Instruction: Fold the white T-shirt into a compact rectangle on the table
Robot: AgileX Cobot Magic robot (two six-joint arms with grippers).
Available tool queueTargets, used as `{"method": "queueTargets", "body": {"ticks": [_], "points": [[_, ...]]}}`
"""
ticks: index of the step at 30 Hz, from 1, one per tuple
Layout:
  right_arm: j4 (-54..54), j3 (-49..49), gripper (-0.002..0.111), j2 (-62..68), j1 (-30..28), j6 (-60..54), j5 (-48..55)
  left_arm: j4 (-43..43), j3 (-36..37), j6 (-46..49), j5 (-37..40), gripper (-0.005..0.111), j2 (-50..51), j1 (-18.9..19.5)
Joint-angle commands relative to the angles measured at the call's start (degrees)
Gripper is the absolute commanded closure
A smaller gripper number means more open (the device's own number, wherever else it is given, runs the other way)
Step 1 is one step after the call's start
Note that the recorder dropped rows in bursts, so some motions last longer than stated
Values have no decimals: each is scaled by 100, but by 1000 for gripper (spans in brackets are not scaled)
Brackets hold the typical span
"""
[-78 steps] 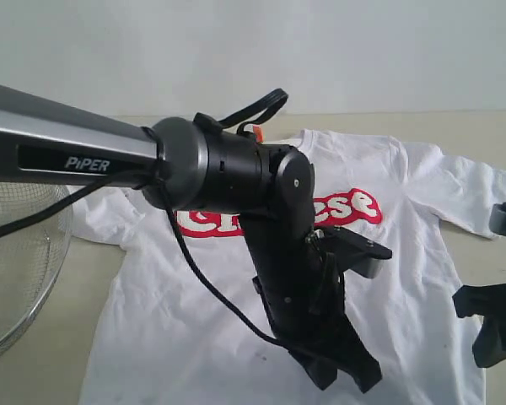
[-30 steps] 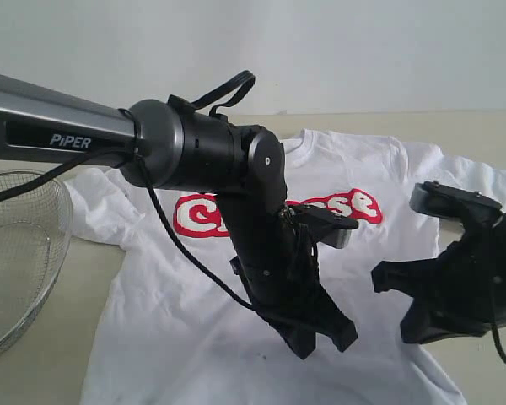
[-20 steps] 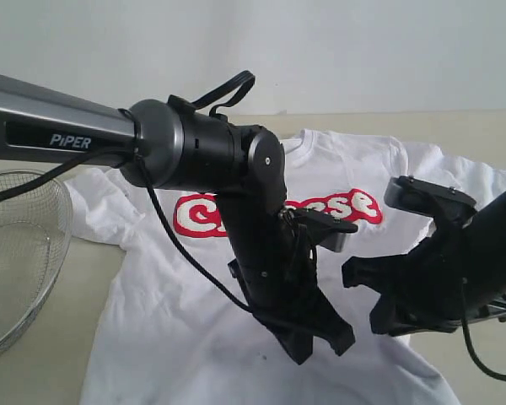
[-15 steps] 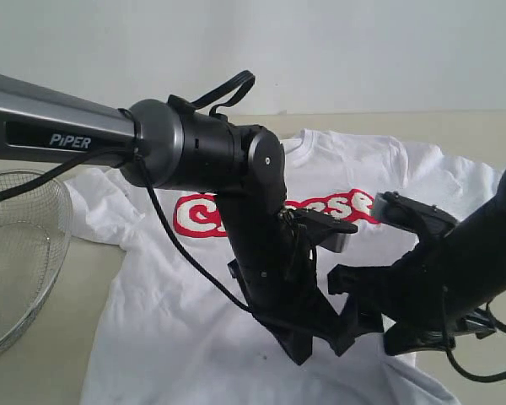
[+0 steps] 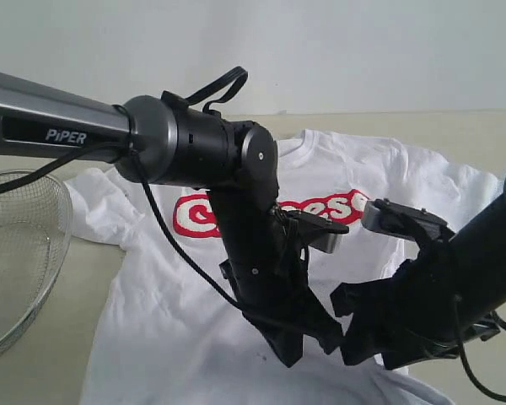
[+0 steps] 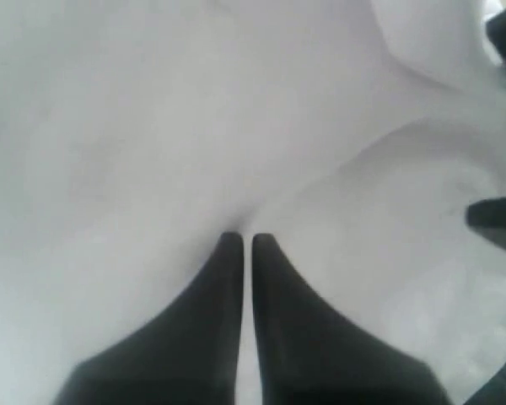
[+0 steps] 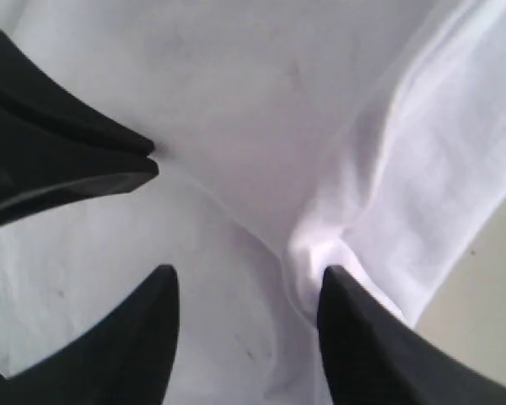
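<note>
1. The white T-shirt (image 5: 152,321) lies mostly spread flat, chest up, on the table (image 5: 481,135). Its cloth is soft and matte, with rounded red lettering (image 5: 194,215) across the chest.
2. The left gripper (image 5: 310,348) stands over the shirt's lower middle. In the left wrist view its two tapered black fingers are closed to a thin slit, tips (image 6: 239,238) against the cloth where shallow creases meet. I cannot tell whether cloth is pinched between them.
3. The right gripper (image 5: 354,329) is just beside the left one, toward the shirt's right side seam. Its jaws stand wide apart over a raised, bunched fold, one finger (image 7: 346,312) touching it.
4. A round wire-mesh basket (image 5: 17,253) sits beyond the shirt's left sleeve.
5. The tabletop is smooth pale beige.
</note>
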Motion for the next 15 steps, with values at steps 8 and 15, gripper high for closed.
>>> {"method": "queueTargets", "body": {"ticks": [8,15], "points": [[-2369,-42,82,-1204,6,1495,953,22,20,35,45,102,-59,12],[-3554,-42,108,-1317,6,2250,1525,22,20,35,45,102,-59,11]]}}
